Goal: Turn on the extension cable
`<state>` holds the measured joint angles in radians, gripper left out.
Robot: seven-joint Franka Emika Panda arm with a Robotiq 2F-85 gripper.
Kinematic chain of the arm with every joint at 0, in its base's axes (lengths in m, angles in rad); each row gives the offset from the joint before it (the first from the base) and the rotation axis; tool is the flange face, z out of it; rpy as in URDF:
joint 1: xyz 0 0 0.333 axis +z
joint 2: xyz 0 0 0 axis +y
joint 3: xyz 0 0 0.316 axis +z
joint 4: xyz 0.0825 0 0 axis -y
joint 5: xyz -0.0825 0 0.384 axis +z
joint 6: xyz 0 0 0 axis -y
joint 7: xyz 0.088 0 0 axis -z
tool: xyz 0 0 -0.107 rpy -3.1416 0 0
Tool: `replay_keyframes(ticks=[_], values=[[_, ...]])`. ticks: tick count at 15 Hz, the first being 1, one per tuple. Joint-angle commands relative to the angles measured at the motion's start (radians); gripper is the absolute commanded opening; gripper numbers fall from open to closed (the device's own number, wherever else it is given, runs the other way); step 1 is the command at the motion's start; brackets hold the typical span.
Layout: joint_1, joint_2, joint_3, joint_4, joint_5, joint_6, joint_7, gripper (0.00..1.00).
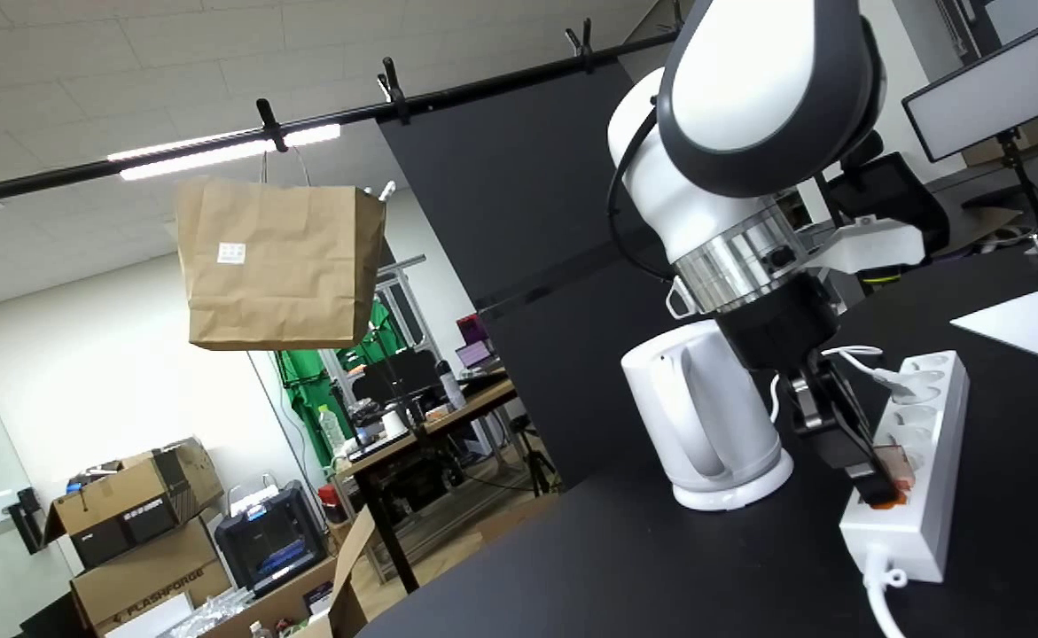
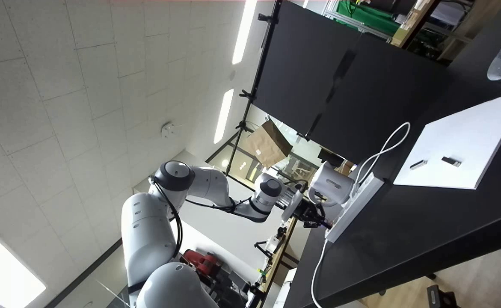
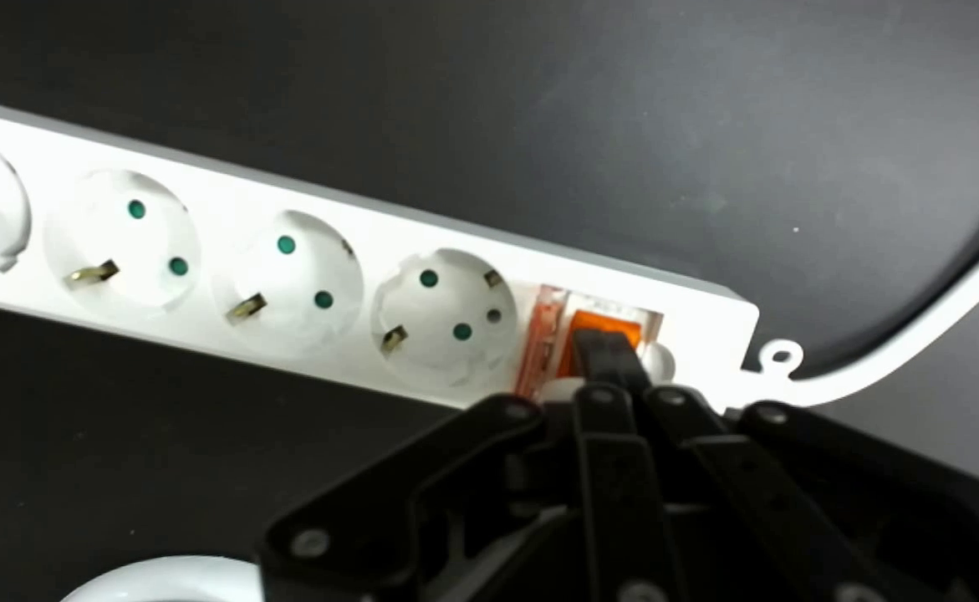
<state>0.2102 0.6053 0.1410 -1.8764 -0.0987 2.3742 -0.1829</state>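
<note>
Past both edges of the extension cable (image 3: 368, 251) — black tabletop (image 3: 539, 125) — gripper (image 3: 610, 355) at switch (image 3: 606, 321)

Orange switch (image 3: 606, 321) partly hidden behind the gripper (image 3: 610, 347)

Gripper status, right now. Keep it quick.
Gripper: closed, nothing held, its tip at the orange switch of the extension cable; whether it is pressing cannot be told.

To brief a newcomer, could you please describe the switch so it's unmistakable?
On the black table, beside the kettle, lies a long white strip. Near where its cord leaves, partly hidden by the end effector, sits the switch: solid orange, unlike the see-through cover and round white sockets.
</note>
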Motion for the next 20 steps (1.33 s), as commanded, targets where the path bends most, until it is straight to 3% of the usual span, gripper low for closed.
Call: replay_keyframes(ticks=[1, 4, 12, 16, 20], values=[[0.004, -0.010, 0.004, -0.032, 0.003, 0.029, 0.056, 0.00], [0.011, -0.055, 0.004, -0.122, 0.004, 0.116, 0.095, 0.00], [0.057, -0.224, -0.021, -0.513, 0.003, 0.540, 0.258, 0.00], [0.063, -0.278, -0.021, -0.651, 0.029, 0.663, 0.287, 0.00], [0.079, -0.290, -0.041, -0.710, 0.053, 0.726, 0.295, 0.00]])
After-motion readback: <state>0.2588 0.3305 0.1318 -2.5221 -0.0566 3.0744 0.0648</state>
